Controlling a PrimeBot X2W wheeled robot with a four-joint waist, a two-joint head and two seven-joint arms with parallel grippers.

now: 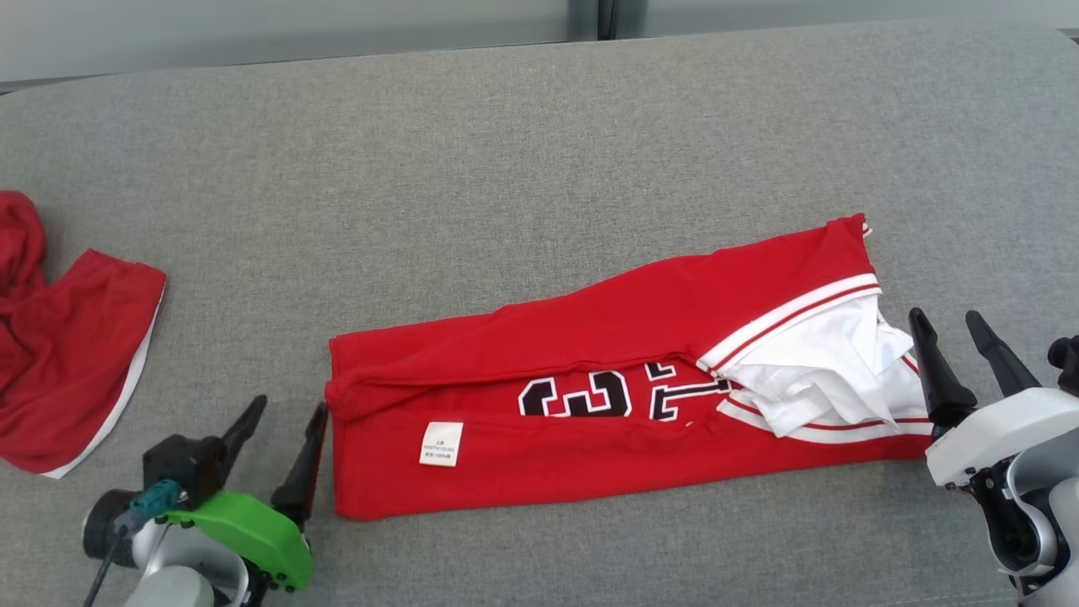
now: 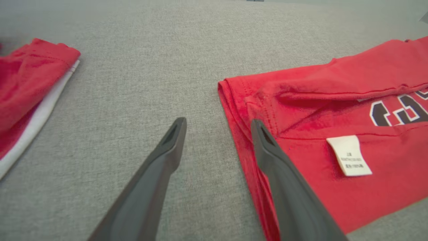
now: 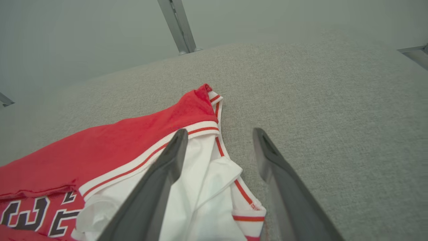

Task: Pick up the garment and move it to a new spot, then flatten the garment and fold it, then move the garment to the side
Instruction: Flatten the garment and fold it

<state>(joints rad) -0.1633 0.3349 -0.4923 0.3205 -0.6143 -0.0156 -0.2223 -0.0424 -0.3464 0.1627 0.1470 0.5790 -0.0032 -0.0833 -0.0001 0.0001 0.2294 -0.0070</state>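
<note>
The garment (image 1: 607,371) is a red jersey with black-and-white lettering, a white care label (image 1: 441,443) and white, red-striped trim, lying folded lengthwise on the grey surface. My left gripper (image 1: 285,416) stands open at the garment's left end (image 2: 254,110), holding nothing; one finger (image 2: 267,150) lies over the red edge. My right gripper (image 1: 951,327) stands open just past the garment's right end, where white fabric (image 3: 207,187) bunches; nothing is between its fingers.
A second red cloth with white trim (image 1: 59,354) lies crumpled at the far left of the grey padded surface (image 1: 506,152). A pale wall and a metal post (image 3: 177,26) rise behind the surface's far edge.
</note>
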